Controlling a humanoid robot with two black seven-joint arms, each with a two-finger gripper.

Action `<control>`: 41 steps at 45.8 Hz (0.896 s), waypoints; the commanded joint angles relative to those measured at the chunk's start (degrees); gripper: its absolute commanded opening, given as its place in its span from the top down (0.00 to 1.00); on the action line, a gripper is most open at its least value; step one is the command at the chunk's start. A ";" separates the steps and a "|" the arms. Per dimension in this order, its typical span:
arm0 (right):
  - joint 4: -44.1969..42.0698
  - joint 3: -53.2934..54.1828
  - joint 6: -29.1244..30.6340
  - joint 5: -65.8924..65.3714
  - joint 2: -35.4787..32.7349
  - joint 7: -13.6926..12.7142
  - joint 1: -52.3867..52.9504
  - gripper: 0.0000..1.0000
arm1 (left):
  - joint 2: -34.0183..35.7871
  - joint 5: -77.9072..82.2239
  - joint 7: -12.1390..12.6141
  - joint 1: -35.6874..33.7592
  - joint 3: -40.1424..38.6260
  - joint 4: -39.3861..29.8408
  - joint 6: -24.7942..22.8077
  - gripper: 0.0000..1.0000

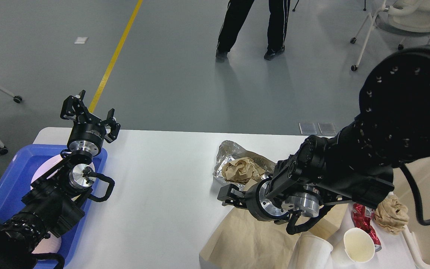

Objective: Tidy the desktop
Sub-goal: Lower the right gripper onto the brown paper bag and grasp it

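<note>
Head view is showing the desktop (162,186) spreading white under both arms. Nearest, two paper cups (358,244) are by a flat brown sheet (245,239) and a red wrapper (364,220): light, crushable things, probably best pinched at an edge. My right gripper (225,196) is hovering near the foil tray (233,157); I cannot tell its fingers' state. Farther left, my left gripper (88,112) is spreading its fingers, empty, above one blue tray (9,179).
</note>
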 commanded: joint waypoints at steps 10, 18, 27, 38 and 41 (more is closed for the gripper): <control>-0.92 1.86 0.08 -0.02 -0.33 -1.44 -2.11 0.00 | 0.00 0.00 0.00 0.00 0.00 0.00 0.00 0.03; -6.54 1.86 -0.62 -0.10 -0.33 -2.49 -9.32 0.00 | 0.00 0.00 0.00 0.00 0.00 0.00 0.00 0.03; -12.17 1.86 -1.06 -0.10 -0.25 -2.49 -15.82 0.00 | 0.00 0.00 0.00 0.00 0.00 0.00 0.00 0.03; -14.20 1.77 -2.47 -1.33 -0.16 -3.10 -19.87 0.00 | 0.00 0.00 0.00 0.00 0.00 0.00 0.00 0.03; -14.64 1.51 -3.52 -2.83 -0.16 -3.55 -21.80 0.00 | 0.00 0.00 0.00 0.00 0.00 0.00 0.00 0.03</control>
